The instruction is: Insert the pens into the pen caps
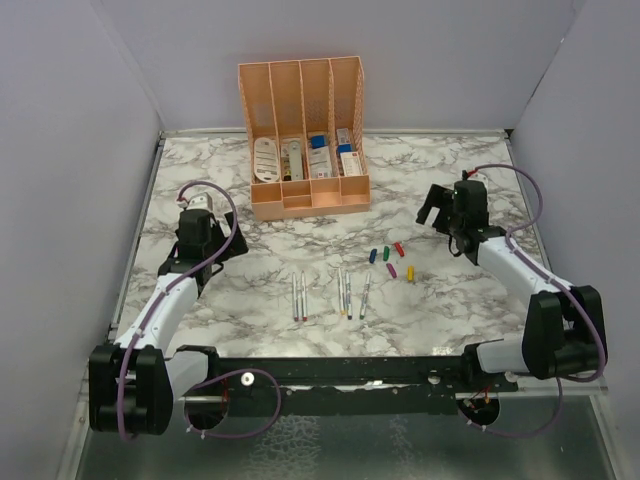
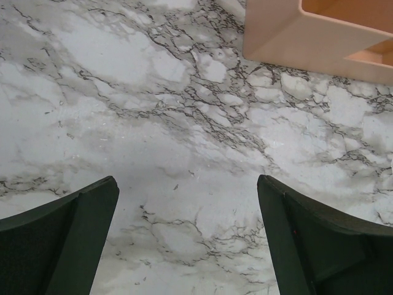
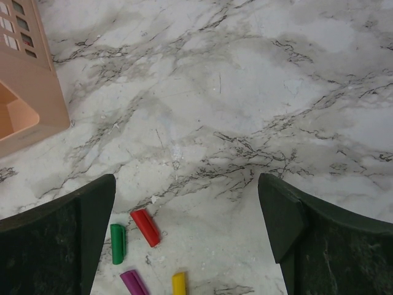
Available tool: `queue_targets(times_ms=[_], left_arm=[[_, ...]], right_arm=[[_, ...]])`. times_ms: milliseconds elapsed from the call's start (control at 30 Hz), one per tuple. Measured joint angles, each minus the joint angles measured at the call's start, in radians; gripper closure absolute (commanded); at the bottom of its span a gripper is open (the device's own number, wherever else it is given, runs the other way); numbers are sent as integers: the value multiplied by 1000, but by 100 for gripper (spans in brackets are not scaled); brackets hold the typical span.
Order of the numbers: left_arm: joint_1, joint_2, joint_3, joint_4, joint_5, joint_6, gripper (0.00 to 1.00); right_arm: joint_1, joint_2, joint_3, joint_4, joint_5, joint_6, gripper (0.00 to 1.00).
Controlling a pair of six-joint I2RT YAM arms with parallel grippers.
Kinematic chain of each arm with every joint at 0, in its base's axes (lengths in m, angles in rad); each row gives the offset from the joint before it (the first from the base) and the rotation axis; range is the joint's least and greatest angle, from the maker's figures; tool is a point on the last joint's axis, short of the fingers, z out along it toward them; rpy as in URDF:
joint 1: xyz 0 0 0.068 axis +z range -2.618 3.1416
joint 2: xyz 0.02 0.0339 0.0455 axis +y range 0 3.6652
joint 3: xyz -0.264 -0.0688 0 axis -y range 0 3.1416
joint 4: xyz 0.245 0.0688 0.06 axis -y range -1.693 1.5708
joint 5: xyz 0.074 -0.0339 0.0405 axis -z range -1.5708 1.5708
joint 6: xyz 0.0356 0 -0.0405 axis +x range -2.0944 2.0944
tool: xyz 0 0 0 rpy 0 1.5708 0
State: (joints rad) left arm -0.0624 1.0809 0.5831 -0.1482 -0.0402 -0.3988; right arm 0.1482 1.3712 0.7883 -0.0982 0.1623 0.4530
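Several slim grey-white pens lie side by side on the marble table, two (image 1: 300, 297) on the left and three (image 1: 350, 293) on the right. Right of them the pen caps are scattered: green (image 1: 373, 254), blue (image 1: 384, 256), red (image 1: 398, 247), purple (image 1: 391, 270), yellow (image 1: 410, 271). My right gripper (image 1: 440, 210) hangs open just right of and beyond the caps. Its wrist view shows the red (image 3: 146, 227), green (image 3: 117, 243), purple (image 3: 134, 283) and yellow (image 3: 178, 284) caps low between the right gripper (image 3: 186, 184) fingers. My left gripper (image 1: 225, 240) is open over bare marble, left of the pens. Nothing lies between the left gripper (image 2: 186, 181) fingers.
A peach organiser (image 1: 305, 200) with white boxes and cards stands at the back centre. Its corner shows in the left wrist view as the organiser (image 2: 295, 37) and in the right wrist view as the organiser (image 3: 31, 104). Grey walls close in the table's left, back and right sides.
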Motion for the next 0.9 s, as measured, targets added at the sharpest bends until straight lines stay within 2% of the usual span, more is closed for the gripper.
queue_targets(times_ms=[233,367,500,633,733,900], left_arm=[[-13,-31,-2,0,84,-26,1],[-56,-63,-2,-3,101,-57,1],[-173,-68,7,-44,66,-92,1],[-343,-40,88,-142,-34,-144,1],[-473,-21,147,-191,-108,-206,1],[-681,-12,161,-291,-241,-350,1]], right_arm=[[0,-73,-10,-65,-29,6,0],[0,-100,-14,-106,-42,-6,0],[0,-116,-32,-134,-76,3,0],[0,-132,-58,-161,-134,31,4],[0,-145,-66,-185,-167,38,6],[0,-212,-111,-194,-189,40,8]])
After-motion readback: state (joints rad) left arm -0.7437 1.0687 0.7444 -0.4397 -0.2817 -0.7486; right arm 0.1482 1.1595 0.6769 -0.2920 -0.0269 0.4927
